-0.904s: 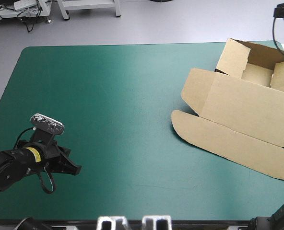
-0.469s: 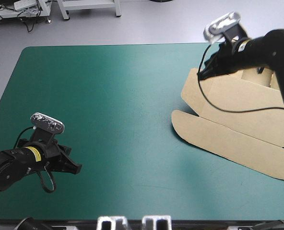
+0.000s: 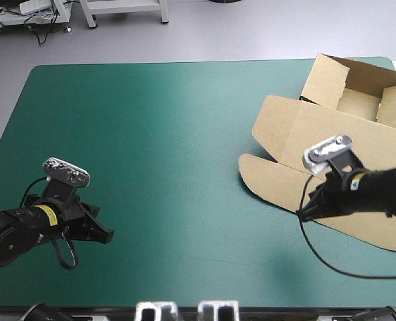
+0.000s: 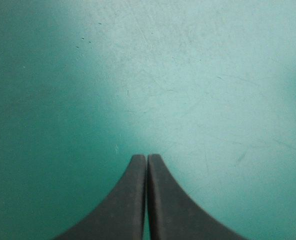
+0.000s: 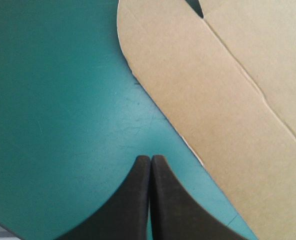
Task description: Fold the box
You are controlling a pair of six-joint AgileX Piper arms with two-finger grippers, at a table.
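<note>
1 box, walls up, lid flat

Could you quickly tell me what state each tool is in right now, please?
Left tool: shut, empty, over the teal-green cover.
Right tool: shut, empty, beside the box.

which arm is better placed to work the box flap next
Right, probably: the right pincer is shut beside the box's curved flap, while the left pincer is far across the teal-green cover.
</note>
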